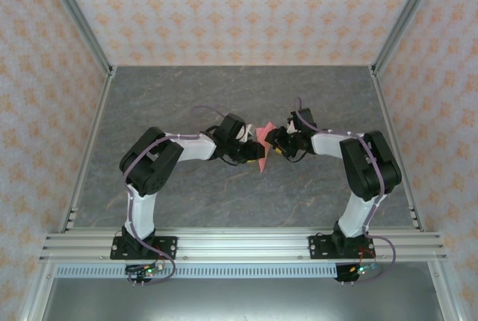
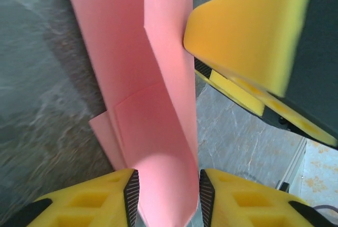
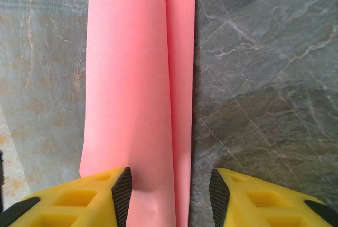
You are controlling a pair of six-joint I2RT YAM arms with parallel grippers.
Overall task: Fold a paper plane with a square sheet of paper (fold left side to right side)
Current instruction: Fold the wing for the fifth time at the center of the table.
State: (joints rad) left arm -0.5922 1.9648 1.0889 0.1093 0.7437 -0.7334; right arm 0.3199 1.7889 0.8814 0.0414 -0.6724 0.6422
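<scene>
The folded salmon-pink paper sheet (image 2: 153,105) ran between the half-parted jaws of the left gripper (image 2: 166,185) and right gripper (image 3: 166,185), hold unclear; one needed to clamp before the other released.

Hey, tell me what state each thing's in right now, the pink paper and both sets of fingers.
paper: folded into a narrow creased strip, reaching between both sets of fingers.
left fingers: apart, paper between them.
right fingers: apart, paper between them, a gap on one side.
</scene>
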